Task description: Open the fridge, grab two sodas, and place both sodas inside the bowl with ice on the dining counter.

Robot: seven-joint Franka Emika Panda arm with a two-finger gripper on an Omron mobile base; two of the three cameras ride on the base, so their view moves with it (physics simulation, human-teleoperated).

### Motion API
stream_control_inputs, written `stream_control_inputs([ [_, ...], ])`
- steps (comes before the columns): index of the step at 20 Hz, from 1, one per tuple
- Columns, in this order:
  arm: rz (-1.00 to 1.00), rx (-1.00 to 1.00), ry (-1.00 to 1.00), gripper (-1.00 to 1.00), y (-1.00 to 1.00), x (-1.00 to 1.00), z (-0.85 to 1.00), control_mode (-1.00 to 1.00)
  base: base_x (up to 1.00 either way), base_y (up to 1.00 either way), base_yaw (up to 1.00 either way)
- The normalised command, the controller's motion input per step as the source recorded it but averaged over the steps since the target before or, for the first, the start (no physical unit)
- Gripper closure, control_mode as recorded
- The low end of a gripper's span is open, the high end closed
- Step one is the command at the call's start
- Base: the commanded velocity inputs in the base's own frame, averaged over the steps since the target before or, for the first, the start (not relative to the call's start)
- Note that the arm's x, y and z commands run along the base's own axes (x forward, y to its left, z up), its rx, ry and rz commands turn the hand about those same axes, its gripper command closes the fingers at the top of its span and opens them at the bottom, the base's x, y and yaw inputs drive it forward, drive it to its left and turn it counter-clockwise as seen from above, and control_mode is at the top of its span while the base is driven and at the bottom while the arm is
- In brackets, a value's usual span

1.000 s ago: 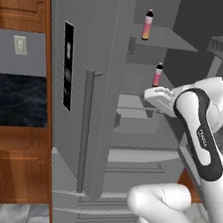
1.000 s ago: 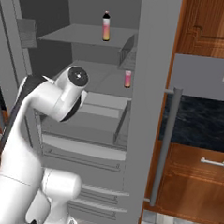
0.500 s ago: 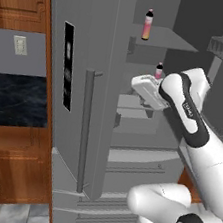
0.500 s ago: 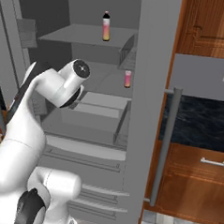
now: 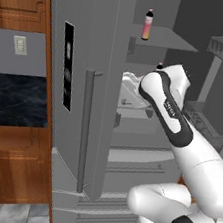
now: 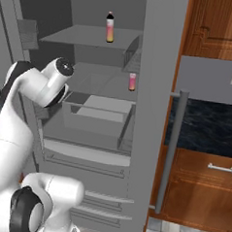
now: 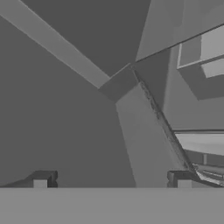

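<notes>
1. The fridge (image 5: 84, 104) has one door swung wide, so the shelves are in reach; neither soda has been taken yet, and the step in hand looks like opening the left door
2. The upper soda (image 6: 109, 27) stands upright on the top shelf (image 6: 79, 34), at about 12 o'clock in the right base view, well apart from the arm
3. The lower soda (image 6: 132, 82) stands upright on the shelf below, just past the clear drawer (image 6: 96, 114) and close to the open right door's edge in the right base view; in the left base view its black cap (image 5: 159, 66) just peeps over the arm's white wrist at 12 o'clock of it
4. The gripper (image 7: 112, 179) has its two tips wide apart with nothing between them; in the hand view they rise at 6 o'clock and look onto bare grey fridge walls, with neither bottle ahead of them
5. The relation that matters: the lower soda is the nearer one, its long axis vertical, and it seems to lie off the hand's line of sight, so I judge the hand must afterwards turn toward it and come in level, jaws astride the pink body
6. Risk, as I judge it: the wrist is well away from that bottle now but could knock it over when it comes in
</notes>
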Motion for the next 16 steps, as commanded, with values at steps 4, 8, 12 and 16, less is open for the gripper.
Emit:
stream_control_inputs([
  [4, 0.07, 0.0, 0.0, -1.0, 0.68, -0.39, 0.0, -1.0, 0.0, 0.0, 0.0],
  [8, 0.08, 0.0, 0.0, -1.0, 0.7, -0.32, 0.0, -1.0, 0.0, 0.0, 0.0],
  [12, 0.07, 0.0, 0.0, -1.0, 0.78, -0.2, 0.0, -1.0, 0.0, 0.0, 0.0],
  [16, 0.04, 0.0, 0.0, -1.0, 0.9, -0.05, 0.0, -1.0, 0.0, 0.0, 0.0],
])
